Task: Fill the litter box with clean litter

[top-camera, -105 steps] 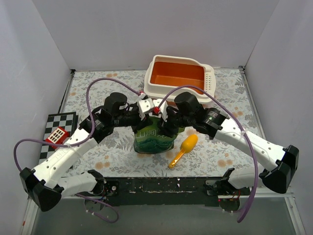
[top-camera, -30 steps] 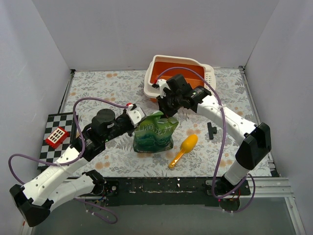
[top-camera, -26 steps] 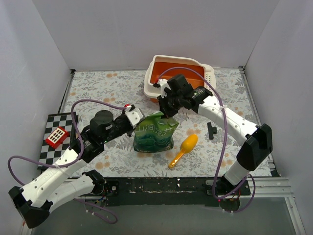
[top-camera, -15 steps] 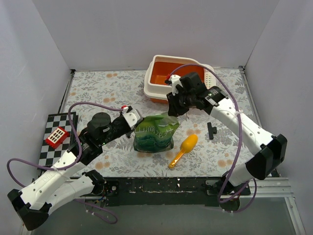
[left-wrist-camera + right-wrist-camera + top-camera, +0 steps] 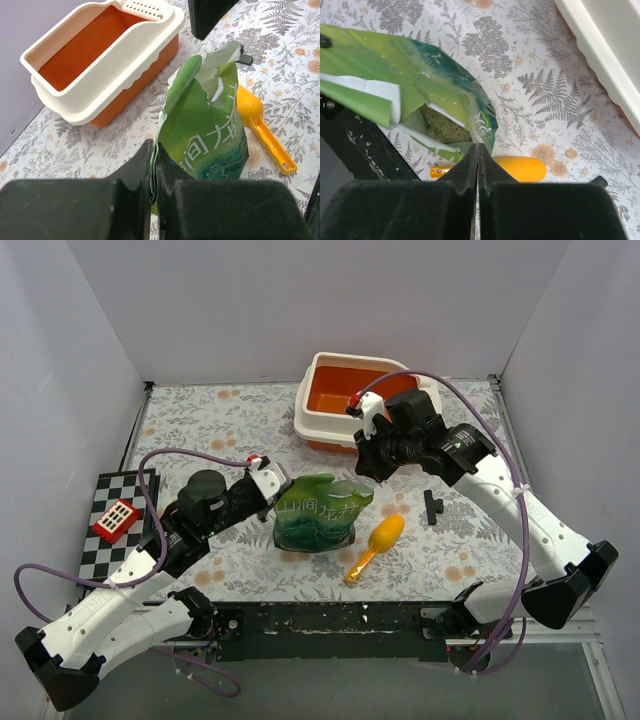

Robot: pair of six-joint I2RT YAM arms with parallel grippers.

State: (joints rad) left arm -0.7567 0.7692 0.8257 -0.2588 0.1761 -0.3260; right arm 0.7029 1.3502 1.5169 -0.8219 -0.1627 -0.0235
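Currently the litter box (image 5: 318, 426) sits at the far side of the table (image 5: 200, 420), right of centre, orange floor showing. The bag (image 5: 315, 515) stands upright nearer me, mouth torn open. My left pincer (image 5: 154, 150) is clamped on its left top edge. My right pincer (image 5: 477, 147) hovers clenched just above the mouth. A scoop (image 5: 378, 542) lies just right of the bag.

Bright even light, blurred near jaws

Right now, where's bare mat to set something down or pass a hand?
Most open: the far-left mat, bordered by the litter box, left wall and checkerboard. Smaller patch near-right, past the scoop and black part. Crowded: the middle, where the left arm and right arm meet the green bag.
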